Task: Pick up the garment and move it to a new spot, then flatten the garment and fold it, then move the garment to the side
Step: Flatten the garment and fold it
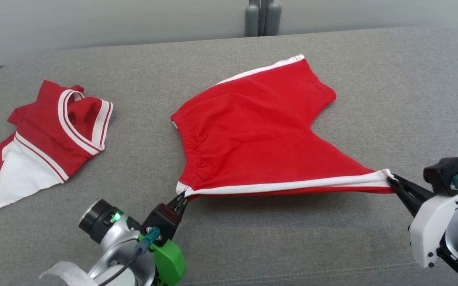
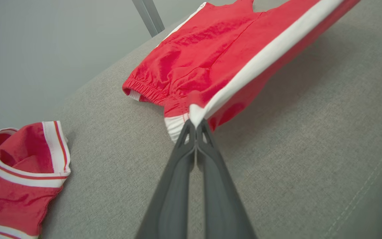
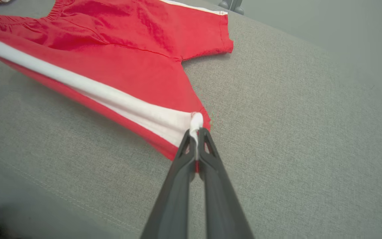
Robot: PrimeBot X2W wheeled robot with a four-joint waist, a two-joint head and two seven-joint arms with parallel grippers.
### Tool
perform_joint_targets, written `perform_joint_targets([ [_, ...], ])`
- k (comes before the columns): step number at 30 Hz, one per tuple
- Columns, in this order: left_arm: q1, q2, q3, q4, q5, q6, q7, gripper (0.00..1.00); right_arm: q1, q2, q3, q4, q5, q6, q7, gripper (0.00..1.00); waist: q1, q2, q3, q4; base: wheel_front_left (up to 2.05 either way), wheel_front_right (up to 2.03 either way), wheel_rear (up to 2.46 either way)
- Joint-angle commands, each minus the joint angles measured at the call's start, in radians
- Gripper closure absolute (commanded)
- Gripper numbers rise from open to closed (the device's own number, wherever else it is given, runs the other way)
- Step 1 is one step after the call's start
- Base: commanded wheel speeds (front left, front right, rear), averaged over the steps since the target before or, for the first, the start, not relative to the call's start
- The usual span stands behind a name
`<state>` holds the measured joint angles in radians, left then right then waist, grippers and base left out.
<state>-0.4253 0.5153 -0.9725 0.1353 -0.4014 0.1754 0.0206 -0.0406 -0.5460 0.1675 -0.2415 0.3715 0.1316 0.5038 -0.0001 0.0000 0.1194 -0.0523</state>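
**Head view:** red shorts (image 1: 253,135) mid grey cushion (image 1: 253,246); striped near edge stretched between left gripper (image 1: 182,200) and right gripper (image 1: 391,180), each pinching 1 corner.
**Left wrist view:** leg ends cut off.
**Right wrist view:** waistband cut off; pale wall (image 3: 327,20) behind.

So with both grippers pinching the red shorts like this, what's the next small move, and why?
Probably lower both grippers together, keeping tension, to lay the near edge down. The left gripper pinches the waistband corner of the red shorts, the right gripper the leg-hem corner; the striped edge hangs taut above the grey surface, shadow beneath, while the far part already rests on it.
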Motion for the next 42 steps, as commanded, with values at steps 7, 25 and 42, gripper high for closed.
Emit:
perform_joint_targets([
  [7, -0.015, 0.009, -0.001, -0.086, 0.008, 0.013, 0.024, 1.00, -0.007, -0.003, -0.070, -0.072, -0.029, -0.002, 0.011, 1.00, 0.0001, 0.0000, 0.053, 0.022, 0.00, 0.00, 0.00],
  [25, -0.387, -0.152, 0.088, 0.107, -0.003, -0.040, 0.038, 1.00, -0.765, -0.213, 0.325, 0.290, 0.086, -0.002, 0.012, 1.00, 0.0001, 0.0000, 0.297, 0.081, 0.00, 0.00, 0.00],
  [42, -0.634, -0.303, 0.145, 0.384, -0.052, -0.086, -0.002, 1.00, -1.226, -0.142, 0.570, 0.683, 0.150, -0.002, -0.054, 1.00, 0.0001, 0.0000, 0.412, 0.151, 0.00, 0.00, 0.00],
])
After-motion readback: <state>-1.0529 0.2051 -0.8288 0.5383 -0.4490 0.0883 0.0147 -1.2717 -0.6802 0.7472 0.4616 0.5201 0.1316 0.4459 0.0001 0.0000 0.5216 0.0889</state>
